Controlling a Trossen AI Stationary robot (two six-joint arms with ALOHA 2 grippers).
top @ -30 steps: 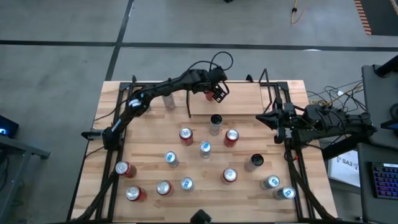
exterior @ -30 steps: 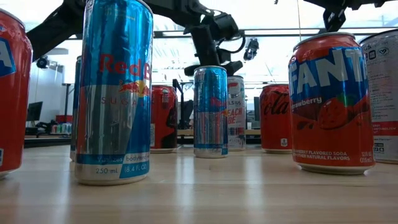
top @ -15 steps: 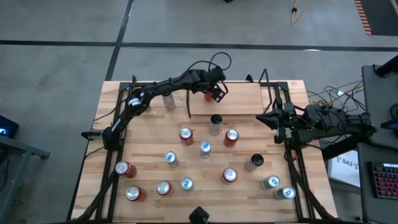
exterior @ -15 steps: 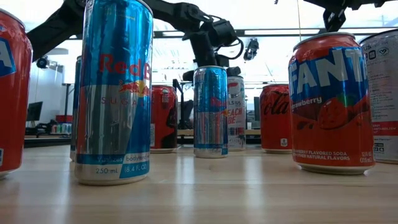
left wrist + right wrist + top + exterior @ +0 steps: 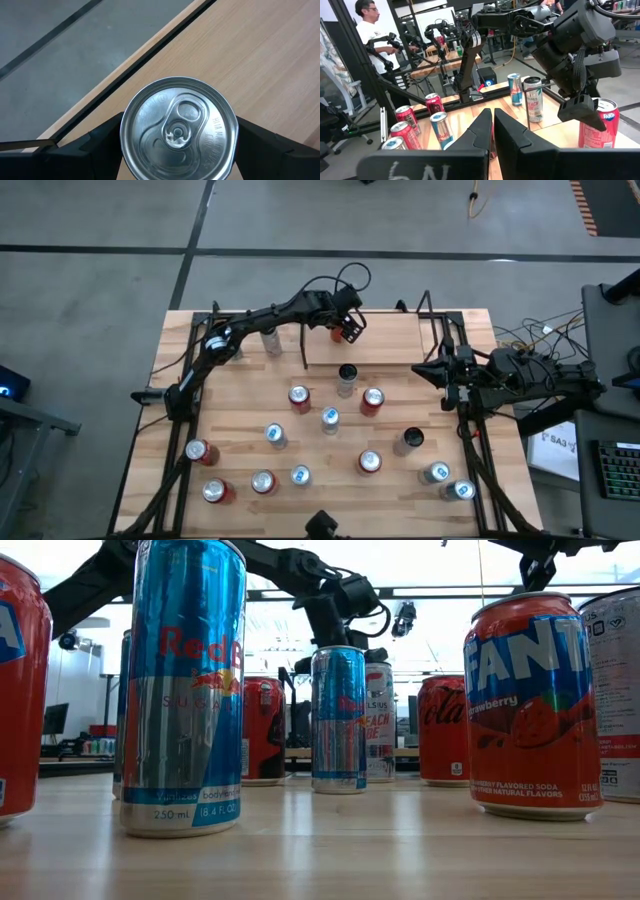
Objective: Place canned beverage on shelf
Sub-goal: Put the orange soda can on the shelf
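1. The can (image 5: 178, 129) stands upright on the shelf (image 5: 385, 340), near its left end and back rail, its long axis vertical.
2. The left gripper (image 5: 346, 326) reaches down over it from above, one finger (image 5: 92, 147) on each side of the can, apparently gripping it.
3. The right gripper (image 5: 492, 131) waits at the table's right edge, fingers pressed together, empty, well apart.
4. Judgement: the left arm is nearer; letting go and lifting straight up should suit.

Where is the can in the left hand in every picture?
High view: the can on the shelf, under the left hand.
Low view: not visible.
Left wrist view: bottom centre.
Right wrist view: far right.
Shared landmark: the shelf.
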